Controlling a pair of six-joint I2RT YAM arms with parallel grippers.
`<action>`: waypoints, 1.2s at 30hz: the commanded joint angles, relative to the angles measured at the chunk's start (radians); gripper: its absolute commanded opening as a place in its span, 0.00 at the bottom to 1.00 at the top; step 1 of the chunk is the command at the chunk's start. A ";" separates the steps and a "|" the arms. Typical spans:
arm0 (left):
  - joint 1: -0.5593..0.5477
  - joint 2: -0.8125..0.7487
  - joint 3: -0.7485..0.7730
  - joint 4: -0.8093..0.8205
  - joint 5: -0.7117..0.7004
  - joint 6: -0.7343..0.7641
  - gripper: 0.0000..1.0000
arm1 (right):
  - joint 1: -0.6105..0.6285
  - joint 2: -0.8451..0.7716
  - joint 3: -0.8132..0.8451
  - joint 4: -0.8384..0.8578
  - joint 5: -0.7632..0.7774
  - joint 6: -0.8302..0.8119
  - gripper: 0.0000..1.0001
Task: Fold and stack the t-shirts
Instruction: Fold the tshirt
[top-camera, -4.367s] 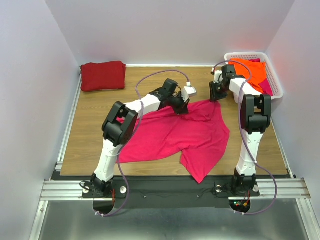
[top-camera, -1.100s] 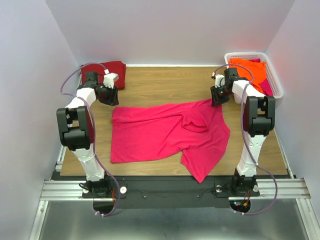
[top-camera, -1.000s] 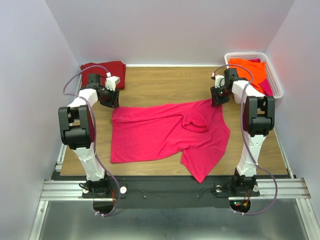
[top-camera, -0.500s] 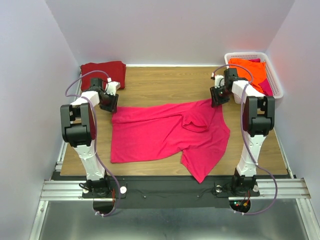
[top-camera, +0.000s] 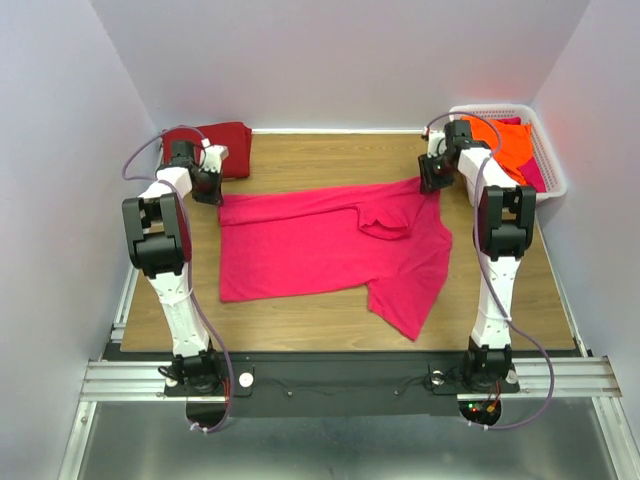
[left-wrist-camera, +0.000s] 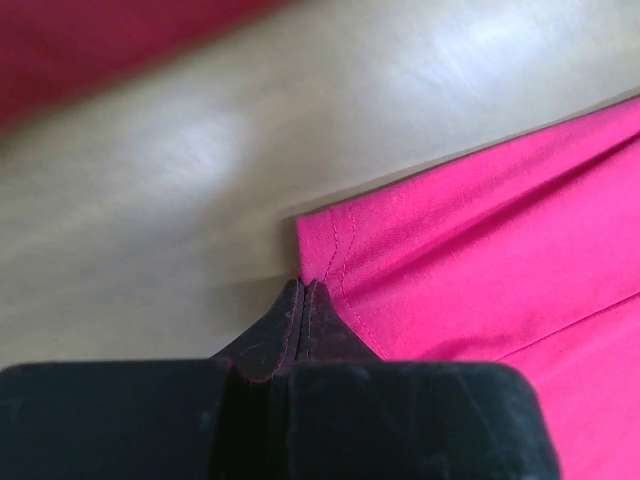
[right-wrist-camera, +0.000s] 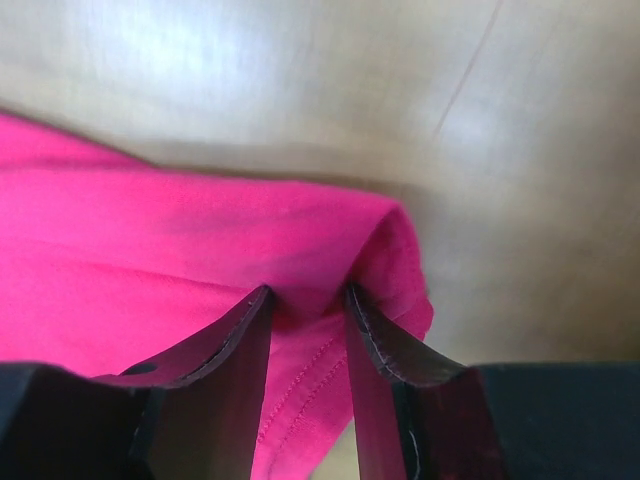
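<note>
A bright pink-red t-shirt (top-camera: 320, 250) lies spread across the wooden table, its top edge pulled into a nearly straight line between the two arms. My left gripper (top-camera: 212, 190) is at the shirt's back left corner. In the left wrist view its jaws (left-wrist-camera: 303, 285) are pressed together on the hemmed corner of the pink cloth (left-wrist-camera: 480, 230). My right gripper (top-camera: 430, 183) is at the back right corner, and its jaws (right-wrist-camera: 306, 292) pinch a bunched fold of the pink cloth (right-wrist-camera: 180, 240). A folded dark maroon-red t-shirt (top-camera: 228, 138) lies at the back left.
A white latticed basket (top-camera: 548, 150) stands at the back right with orange shirts (top-camera: 505, 140) in it. The maroon shirt lies just behind the left gripper. Grey walls close in the table on three sides.
The left gripper has come onto the shirt's left corner and shut on it. Both grippers have moved toward the back, drawing the pink shirt back and its top edge taut.
</note>
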 joint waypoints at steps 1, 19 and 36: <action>0.015 0.032 0.094 -0.031 -0.018 -0.011 0.00 | 0.002 0.052 0.102 0.012 0.035 0.025 0.41; 0.022 0.000 0.096 -0.009 0.030 -0.051 0.49 | 0.108 -0.306 -0.229 -0.068 -0.175 -0.003 0.41; 0.026 -0.258 -0.134 -0.008 0.054 0.032 0.50 | 0.179 -0.300 -0.396 -0.074 -0.118 -0.029 0.23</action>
